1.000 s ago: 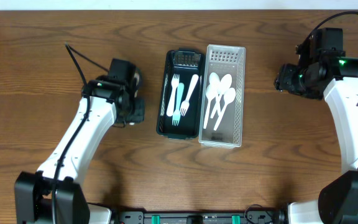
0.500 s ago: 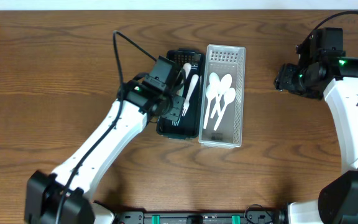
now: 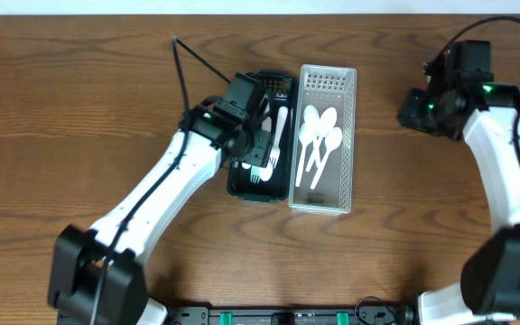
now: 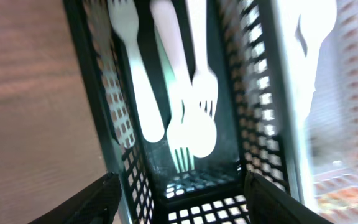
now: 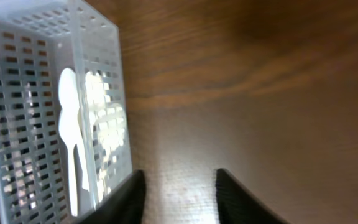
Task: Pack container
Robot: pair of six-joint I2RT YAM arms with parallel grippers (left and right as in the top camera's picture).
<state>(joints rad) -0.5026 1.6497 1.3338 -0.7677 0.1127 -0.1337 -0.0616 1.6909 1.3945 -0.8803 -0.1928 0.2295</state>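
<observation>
A black mesh basket (image 3: 238, 185) holds white forks (image 3: 279, 134) and a teal fork; it fills the left wrist view (image 4: 120, 134), where the forks (image 4: 197, 93) lie lengthwise inside. Beside it on the right stands a white mesh basket (image 3: 348, 135) holding white spoons (image 3: 319, 135). My left gripper (image 3: 255, 152) hovers over the black basket, open and empty, its fingers (image 4: 182, 205) spread about half as wide as the basket. My right gripper (image 3: 417, 112) is open and empty over bare wood to the right of the white basket (image 5: 36, 93); its fingers (image 5: 179, 199) hold nothing.
The two baskets stand side by side and touching on a brown wooden table (image 3: 404, 235). The left arm's cable (image 3: 192, 59) loops above the table to the left of the black basket. A white spoon (image 5: 70, 124) shows through the white basket's wall.
My left arm has swung right from the bare table to over the black basket, covering part of the forks. My right arm has barely moved.
</observation>
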